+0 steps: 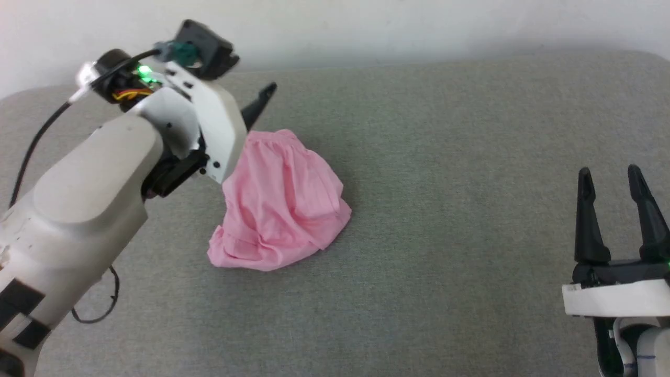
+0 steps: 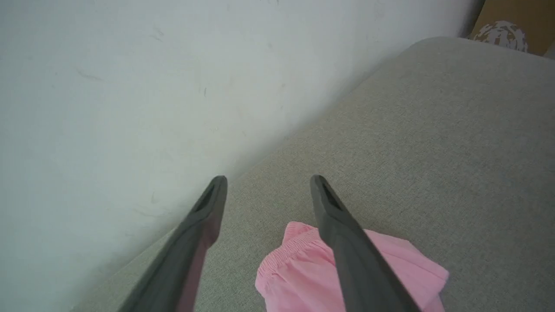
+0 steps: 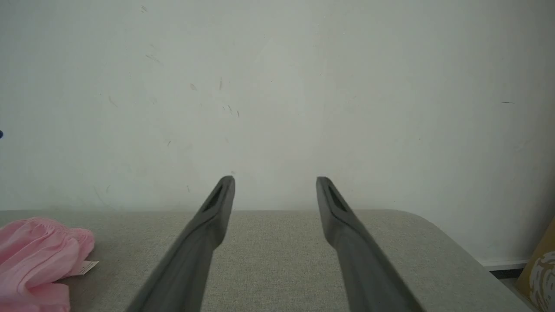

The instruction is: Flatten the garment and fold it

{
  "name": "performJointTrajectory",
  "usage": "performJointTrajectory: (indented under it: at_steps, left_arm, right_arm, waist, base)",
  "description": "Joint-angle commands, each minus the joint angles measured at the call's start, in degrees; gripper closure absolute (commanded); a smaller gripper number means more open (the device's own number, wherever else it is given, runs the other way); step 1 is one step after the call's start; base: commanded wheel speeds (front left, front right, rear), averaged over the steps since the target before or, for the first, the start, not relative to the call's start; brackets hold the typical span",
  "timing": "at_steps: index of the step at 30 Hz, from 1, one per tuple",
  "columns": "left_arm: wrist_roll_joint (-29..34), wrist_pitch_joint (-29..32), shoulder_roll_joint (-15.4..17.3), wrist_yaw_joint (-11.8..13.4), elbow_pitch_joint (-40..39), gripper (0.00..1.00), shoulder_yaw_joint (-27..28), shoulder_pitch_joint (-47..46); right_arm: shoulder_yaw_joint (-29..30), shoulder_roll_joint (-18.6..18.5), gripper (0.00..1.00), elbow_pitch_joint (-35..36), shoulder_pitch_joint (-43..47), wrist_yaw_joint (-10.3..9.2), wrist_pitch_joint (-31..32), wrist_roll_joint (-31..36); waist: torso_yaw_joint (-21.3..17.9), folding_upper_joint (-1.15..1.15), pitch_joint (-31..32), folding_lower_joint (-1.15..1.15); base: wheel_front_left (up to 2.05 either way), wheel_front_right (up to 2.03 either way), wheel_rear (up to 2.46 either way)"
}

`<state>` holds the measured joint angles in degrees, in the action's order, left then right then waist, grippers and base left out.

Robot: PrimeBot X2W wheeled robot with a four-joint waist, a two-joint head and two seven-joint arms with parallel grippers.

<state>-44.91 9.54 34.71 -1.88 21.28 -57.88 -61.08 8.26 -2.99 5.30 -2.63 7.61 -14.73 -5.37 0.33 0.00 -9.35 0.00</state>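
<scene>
Heaped garment (image 1: 282,204); left tool (image 2: 266,180) gaping, empty.

I see a grey fabric-covered pad (image 1: 471,209) with rounded corners, its far edge against a pale wall (image 1: 366,26). On its left half the pink shorts (image 1: 282,204) lie in a crumpled heap, gathered waistband toward the wall, a white label (image 3: 84,268) poking out.

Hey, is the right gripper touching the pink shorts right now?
Apart. In the head view the right gripper sits at the lower right, with a wide stretch of bare grey surface between it and the shorts.
</scene>
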Motion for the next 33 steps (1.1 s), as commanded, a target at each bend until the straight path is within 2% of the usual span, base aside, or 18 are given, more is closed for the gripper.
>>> performJointTrajectory:
  at_steps: [1, 6, 12, 15, 19, 23, 24, 25, 28, 33]
  left_arm:
    - [-1.22, 4.02, -1.16, -2.08, 1.76, 0.00, -1.61, -1.60]
    - [-3.89, 15.19, -3.70, -5.11, 4.91, 0.00, -6.96, -5.02]
    - [-6.91, 26.93, -3.92, -5.57, 2.85, 0.00, -14.37, -5.27]
    - [-6.31, 31.82, -3.14, -5.58, 1.34, 0.00, -15.29, -3.58]
    - [-2.46, 38.71, -2.51, -5.59, -0.31, 0.00, -15.44, 1.50]
    - [-0.94, 40.11, -1.66, -5.59, -0.96, 0.00, -15.45, 4.52]
    - [-0.79, 39.36, -1.52, -5.59, -1.18, 0.59, -15.46, 4.71]
    - [-1.03, 38.52, -1.42, -5.59, -1.28, 1.00, -15.46, 4.84]
    - [-2.35, 34.43, -1.42, -5.60, -2.01, 1.00, -15.46, 3.61]
    - [-3.98, 22.67, -2.96, -5.60, -4.92, 1.00, -15.46, -1.97]
  right_arm:
    - [-0.23, 0.12, 0.00, 0.09, -1.21, -0.12, -0.27, -0.46]
    - [0.12, 0.12, 0.00, -0.24, -2.31, -0.12, -0.27, -1.25]
    - [0.17, 0.12, 0.00, -0.26, -3.57, -0.12, -0.27, -2.05]
    - [-0.08, 0.12, 0.00, -0.24, -4.52, -0.12, -0.27, -2.42]
    - [-0.43, 0.12, 0.00, -0.28, -5.47, -0.12, -0.27, -2.77]
    - [-0.45, 0.12, 0.00, -0.38, -5.89, -0.12, -0.27, -2.84]
    - [-0.35, 0.12, 0.00, -0.40, -5.91, -0.12, -0.27, -2.81]
    - [-0.17, 0.12, 0.00, -0.42, -5.88, -0.12, -0.27, -2.75]
    - [0.30, 0.12, 0.00, -0.62, -5.69, -0.12, -0.27, -2.36]
    - [0.72, 0.12, 0.00, -0.64, -4.98, -0.12, -0.27, -1.73]
  waist:
    - [-2.14, 0.00, -1.85, 0.00]
    - [-4.91, 0.00, -4.11, 0.00]
    - [-7.78, 0.00, -6.51, 0.00]
    - [-8.85, 0.00, -7.94, 0.00]
    - [-9.74, 0.00, -9.44, 0.00]
    - [-9.92, 0.00, -10.09, 0.00]
    - [-9.84, 0.00, -10.11, 0.00]
    - [-9.65, 0.00, -10.01, 0.00]
    - [-8.84, 0.00, -9.13, 0.00]
    - [-7.29, 0.00, -6.93, 0.00]
  base:
    - [0.00, 0.00, 0.00]
    - [0.00, 0.00, 0.00]
    - [0.00, 0.00, 0.00]
    - [0.00, 0.00, 0.00]
    - [0.00, 0.00, 0.00]
    - [0.00, 0.00, 0.00]
    - [0.00, 0.00, 0.00]
    - [0.00, 0.00, 0.00]
    - [0.00, 0.00, 0.00]
    - [0.00, 0.00, 0.00]
